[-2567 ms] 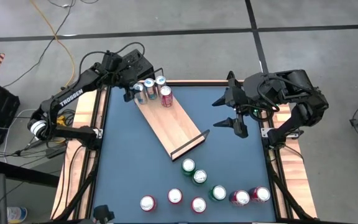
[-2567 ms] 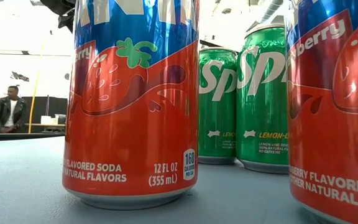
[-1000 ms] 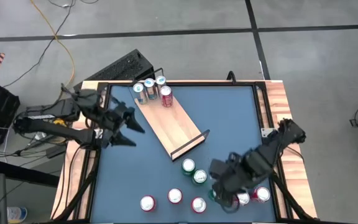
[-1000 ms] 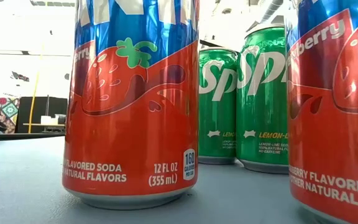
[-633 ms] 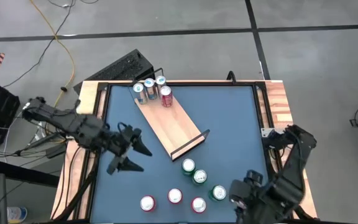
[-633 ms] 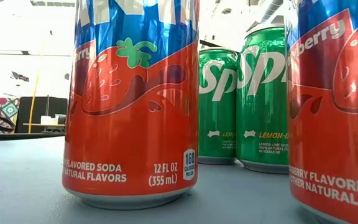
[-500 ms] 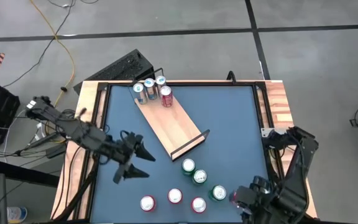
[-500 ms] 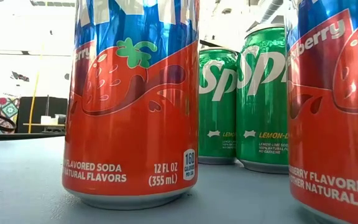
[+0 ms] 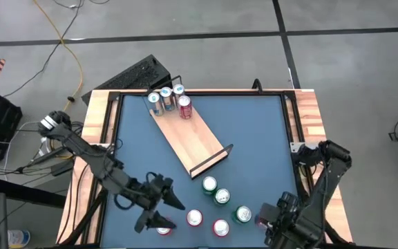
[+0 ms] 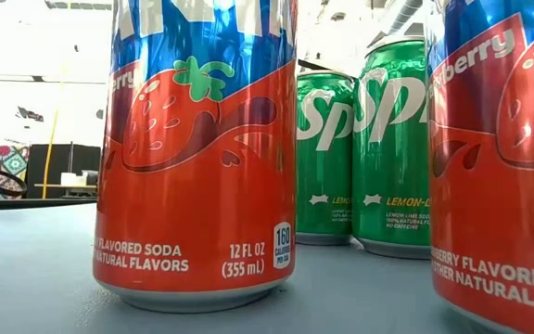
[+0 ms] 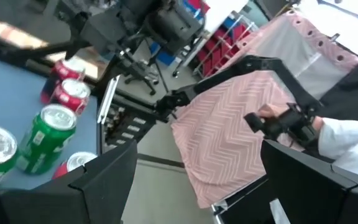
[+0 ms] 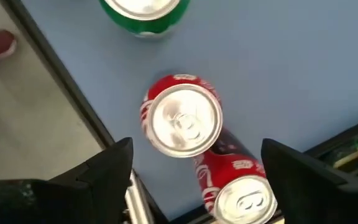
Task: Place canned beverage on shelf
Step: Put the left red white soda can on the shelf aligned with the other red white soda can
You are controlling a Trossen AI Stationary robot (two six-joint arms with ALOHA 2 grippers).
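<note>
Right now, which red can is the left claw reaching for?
The red can at the left end of the front row; the left gripper hovers open above it. The others stand farther right.

Blue table (image 9: 254, 138), angled wooden shelf (image 9: 193, 140) on it, loose cans (image 9: 215, 192) along near edge

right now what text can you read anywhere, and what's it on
"FLAVORED SODA NATURAL FLAVORS", "12 FL OZ (355 mL)", "160": near red can, low view
"berry", cut off: right red can
"Sp", "LEMON-L", cut off: green cans
Smaller print under "LEMON-L": too small to read
Red cans' script, right wrist view: blurred
Left arm lettering, high view: unreadable
</note>
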